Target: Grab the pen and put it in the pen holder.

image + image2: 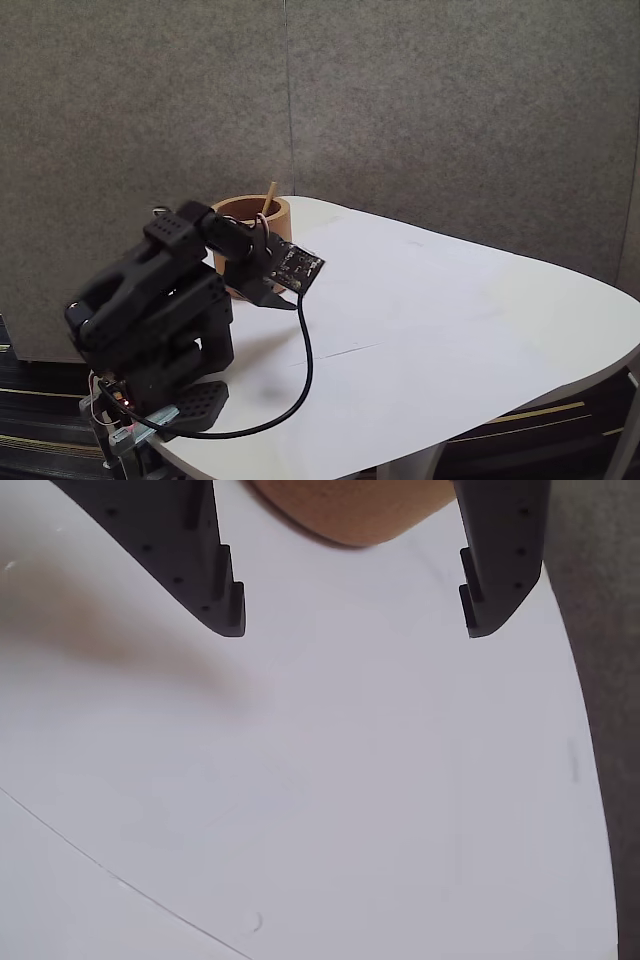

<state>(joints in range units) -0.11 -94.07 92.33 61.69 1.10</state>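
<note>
Pen (269, 199) stands in pen holder (250, 211), seemingly just behind open hand (353, 615).

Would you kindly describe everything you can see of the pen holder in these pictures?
The pen holder is a wide, light-brown cylindrical cup with thick walls and a matte, cardboard-like look. In the fixed view it stands upright near the far left edge of the white table, partly hidden behind the black arm. The thin tan pen leans inside it, its tip poking above the rim. In the wrist view its rounded lower edge shows at the top, between the fingers of the open gripper.
</note>
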